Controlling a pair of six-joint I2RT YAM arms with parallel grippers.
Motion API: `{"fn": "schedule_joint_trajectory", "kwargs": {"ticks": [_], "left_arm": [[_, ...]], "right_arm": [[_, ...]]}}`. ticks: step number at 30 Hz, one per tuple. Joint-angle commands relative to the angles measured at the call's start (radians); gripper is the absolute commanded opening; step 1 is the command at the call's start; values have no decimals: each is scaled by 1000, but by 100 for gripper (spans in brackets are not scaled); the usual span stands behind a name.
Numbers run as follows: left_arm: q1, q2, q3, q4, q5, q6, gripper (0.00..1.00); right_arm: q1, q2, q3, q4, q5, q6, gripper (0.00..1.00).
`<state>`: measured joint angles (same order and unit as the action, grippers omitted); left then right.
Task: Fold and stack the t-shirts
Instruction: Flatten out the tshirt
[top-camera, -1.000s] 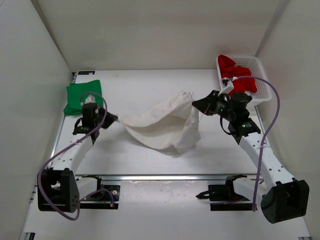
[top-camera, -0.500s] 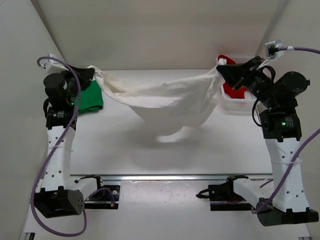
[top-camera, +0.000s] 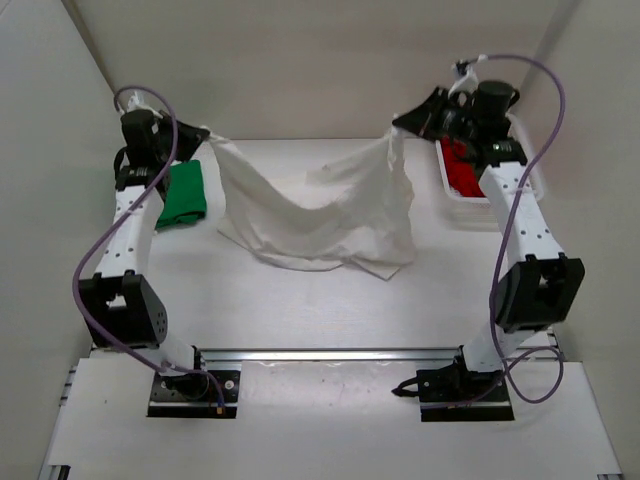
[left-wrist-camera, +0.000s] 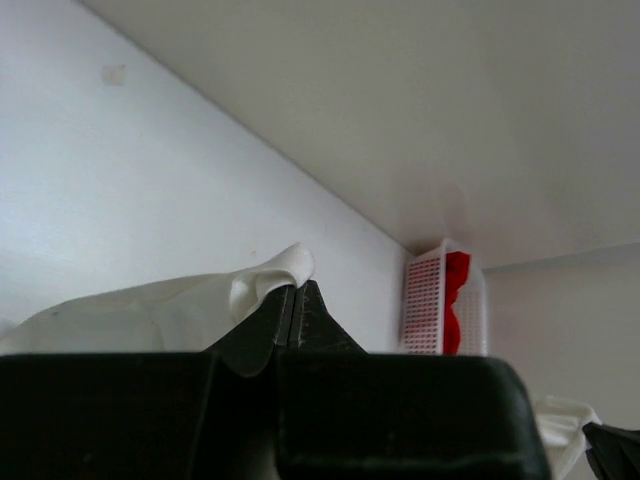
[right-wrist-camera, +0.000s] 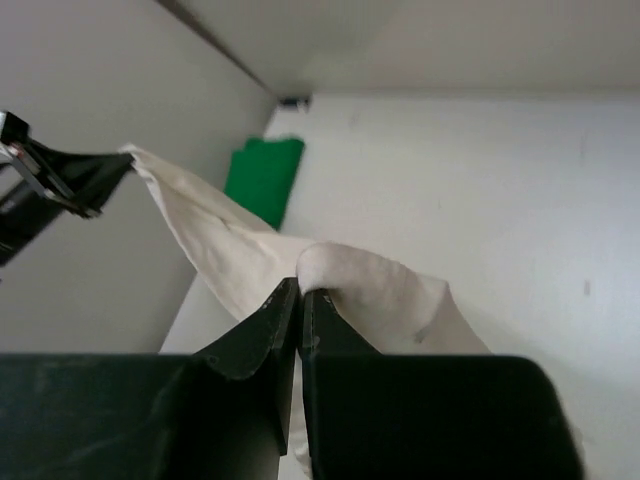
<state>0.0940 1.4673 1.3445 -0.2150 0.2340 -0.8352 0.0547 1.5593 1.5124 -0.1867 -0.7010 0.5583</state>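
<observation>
The white t-shirt (top-camera: 320, 215) hangs spread between my two raised grippers, its lower edge resting on the table. My left gripper (top-camera: 205, 133) is shut on its left corner (left-wrist-camera: 270, 280) at the far left. My right gripper (top-camera: 398, 125) is shut on its right corner (right-wrist-camera: 345, 270) at the far right. The green t-shirt (top-camera: 180, 195) lies folded at the left edge, also in the right wrist view (right-wrist-camera: 262, 180). The red t-shirt (top-camera: 462, 170) sits bunched in the white mesh basket (top-camera: 530, 180), also in the left wrist view (left-wrist-camera: 453, 300).
White walls enclose the table on the left, back and right. The basket (left-wrist-camera: 425, 305) stands against the right wall. A metal rail (top-camera: 330, 355) runs along the near edge by the arm bases.
Both grippers have lifted the white shirt from the table and carried it toward the back, pulling its corners apart. The shirt now hangs spread with its lower edge on the table.
</observation>
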Motion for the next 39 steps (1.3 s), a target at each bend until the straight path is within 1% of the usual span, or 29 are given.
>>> {"fn": "schedule_joint_trajectory", "kwargs": {"ticks": [1, 2, 4, 5, 6, 7, 10, 11, 12, 13, 14, 15, 16, 17, 19, 21, 24, 26, 27, 28, 29, 30, 31, 32, 33, 34, 35, 36, 39], "left_arm": [[-5, 56, 270, 49, 62, -68, 0], [1, 74, 335, 57, 67, -79, 0], [22, 103, 434, 54, 73, -93, 0], [30, 111, 497, 40, 77, -99, 0], [41, 120, 527, 29, 74, -91, 0], [42, 110, 541, 34, 76, -91, 0], [50, 39, 435, 75, 56, -64, 0], [47, 16, 339, 100, 51, -48, 0], [46, -20, 233, 139, 41, -57, 0], [50, -60, 175, 190, 48, -59, 0], [47, -91, 48, 201, 44, -65, 0], [50, -140, -94, 279, 30, -64, 0], [53, -200, -166, 319, -2, -61, 0], [53, -228, -309, 336, -13, -59, 0], [68, -307, -547, 383, -30, -65, 1], [91, -326, -673, 375, -29, -61, 1], [110, -320, -768, 346, -54, -21, 6], [109, -297, -769, 298, -87, 14, 8], [107, -297, -760, 283, -84, 21, 9], [107, -297, -759, 257, -97, 24, 12], [102, -303, -749, 250, -107, 22, 20], [104, -312, -749, 235, -133, 22, 30], [110, -332, -769, 224, -146, 15, 36], [113, -355, -771, 227, -145, 19, 47], [112, -369, -775, 224, -156, 33, 70], [107, -396, -774, 191, -171, 57, 90], [98, -419, -774, 157, -180, 74, 99], [98, -447, -772, 137, -186, 100, 99], [72, -498, -786, 39, -231, 133, 99]], "right_arm": [[8, 55, 445, 77, -3, 32, 0], [8, 114, 530, 20, 9, 28, 0], [-18, 212, 835, -35, -5, 56, 1], [-39, 247, 888, -30, -32, 108, 1], [-53, 231, 864, 54, -88, 144, 1], [-87, 190, 762, 137, -115, 199, 1], [-111, 64, 485, 180, -121, 158, 1], [-111, 6, 345, 199, -120, 154, 1], [-118, -52, 269, 248, -132, 161, 1], [-121, -79, 106, 301, -134, 173, 0], [-127, -137, -67, 338, -141, 196, 0], [-128, -192, -154, 398, -143, 210, 0], [-131, -206, -316, 442, -144, 219, 0], [-131, -231, -445, 463, -150, 227, 0], [-127, -242, -585, 475, -137, 216, 0], [-119, -222, -711, 477, -114, 203, 1], [-119, -161, -704, 389, -80, 138, 0], [-113, -122, -657, 301, -42, 114, 2], [-112, -113, -647, 285, -13, 103, 6], [-110, -104, -652, 291, 18, 107, 14], [-110, -123, -667, 309, 30, 110, 18], [-99, -128, -679, 314, 37, 114, 31], [-98, -148, -687, 302, 60, 101, 41], [-93, -168, -698, 268, 95, 85, 46], [-72, -203, -705, 257, 118, 59, 47], [-59, -253, -734, 219, 161, 31, 49], [-32, -278, -754, 207, 210, 23, 50], [5, -344, -808, 201, 233, 8, 50], [66, -487, -937, 187, 328, -11, 40]]}}
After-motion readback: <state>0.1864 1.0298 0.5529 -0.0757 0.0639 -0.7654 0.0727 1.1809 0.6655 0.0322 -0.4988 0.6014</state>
